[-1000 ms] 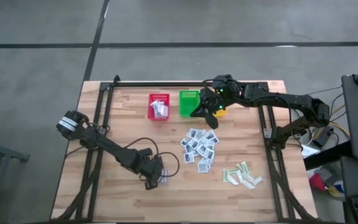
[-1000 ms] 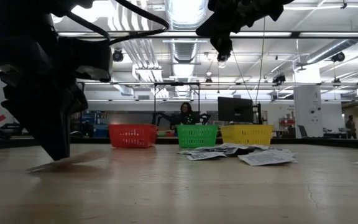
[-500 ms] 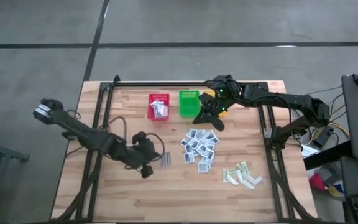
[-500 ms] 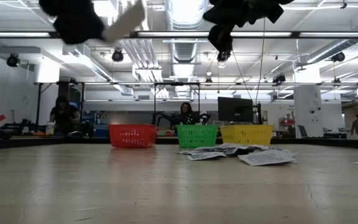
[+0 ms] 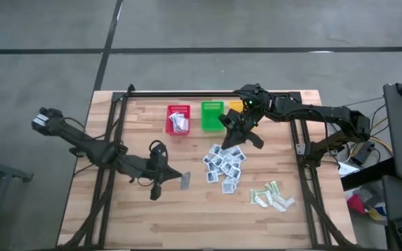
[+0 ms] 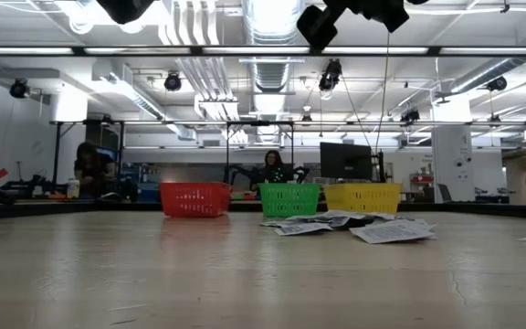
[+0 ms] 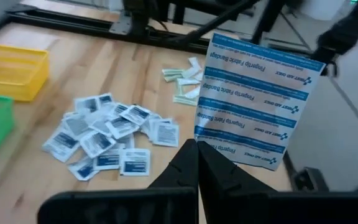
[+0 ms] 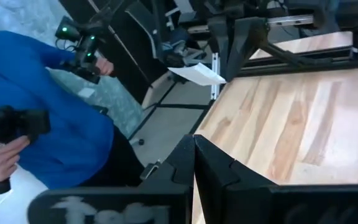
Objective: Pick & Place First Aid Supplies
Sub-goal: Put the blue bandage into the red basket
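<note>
Packets [image 5: 179, 123] in red basket [image 5: 178, 111]

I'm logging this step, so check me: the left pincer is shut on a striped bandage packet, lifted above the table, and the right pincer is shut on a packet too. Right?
Not quite. The left pincer is shut on the striped bandage packet above the table, as the left wrist view shows. The right pincer is shut but holds nothing, as the right wrist view shows.

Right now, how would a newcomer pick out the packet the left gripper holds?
Start at the red plastic basket on the wooden table. Nearer the front edge, the left gripper pinches an oblong white packet with blue stripes, the only packet off the table.
</note>
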Controlling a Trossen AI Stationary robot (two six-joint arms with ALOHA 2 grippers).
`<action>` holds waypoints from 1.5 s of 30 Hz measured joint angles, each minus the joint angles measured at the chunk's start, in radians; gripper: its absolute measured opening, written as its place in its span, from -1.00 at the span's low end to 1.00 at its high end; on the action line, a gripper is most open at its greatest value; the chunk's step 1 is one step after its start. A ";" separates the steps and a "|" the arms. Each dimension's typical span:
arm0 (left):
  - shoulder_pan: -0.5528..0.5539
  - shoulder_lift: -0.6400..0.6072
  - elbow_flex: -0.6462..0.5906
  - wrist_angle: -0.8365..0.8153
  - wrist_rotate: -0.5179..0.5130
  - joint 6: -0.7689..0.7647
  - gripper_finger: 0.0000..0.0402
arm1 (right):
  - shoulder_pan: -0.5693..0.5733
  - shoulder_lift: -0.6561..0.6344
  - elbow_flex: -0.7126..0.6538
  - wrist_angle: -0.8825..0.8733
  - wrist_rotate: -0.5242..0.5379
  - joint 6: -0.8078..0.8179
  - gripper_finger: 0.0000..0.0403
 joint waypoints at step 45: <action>0.174 0.461 0.593 -0.769 -0.473 0.037 -1.00 | 0.062 0.132 0.125 -0.078 0.449 0.118 0.17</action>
